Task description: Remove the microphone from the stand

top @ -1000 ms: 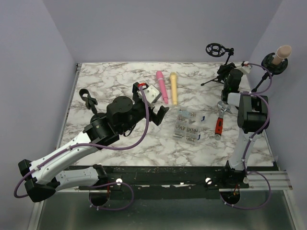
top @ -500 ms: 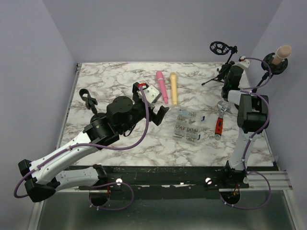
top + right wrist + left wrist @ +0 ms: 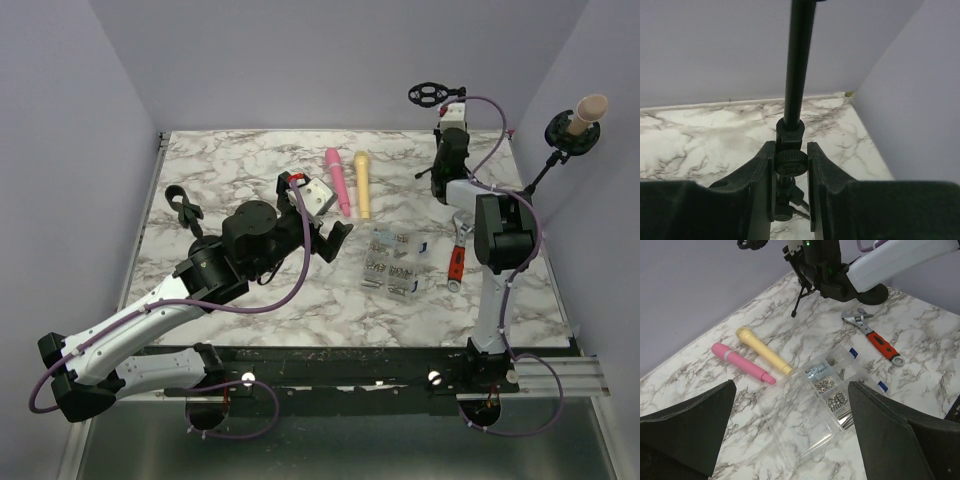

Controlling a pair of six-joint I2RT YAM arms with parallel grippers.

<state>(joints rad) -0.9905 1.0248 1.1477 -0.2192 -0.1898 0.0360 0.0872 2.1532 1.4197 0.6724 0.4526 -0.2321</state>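
A beige microphone (image 3: 590, 105) sits upright in the black stand (image 3: 557, 131), far right.

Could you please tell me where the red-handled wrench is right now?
In the top view, the wrench lies flat on the right side of the table, just right of the clear parts box and left of the right arm.

Bright, even light; sharp, shadowless
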